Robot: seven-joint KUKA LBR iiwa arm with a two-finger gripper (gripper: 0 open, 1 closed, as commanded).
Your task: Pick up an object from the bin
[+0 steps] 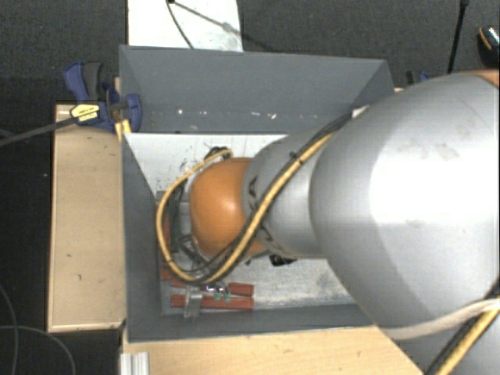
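Note:
My gripper (192, 303) reaches down into the bin's near left corner, below the arm's orange cover, and most of it is hidden. It is over a flat red-orange bar-shaped thing (236, 297) that lies along the near wall. A small green bit (221, 292) shows on that thing, right beside the gripper. Another red-orange piece (168, 275) lies just to the left against the left wall. Whether the gripper touches or holds any of them is hidden.
The arm, with its orange cover and yellow cable, spans the bin from the right and hides most of the floor. A speckled strip of bare floor shows at the near right and along the far wall.

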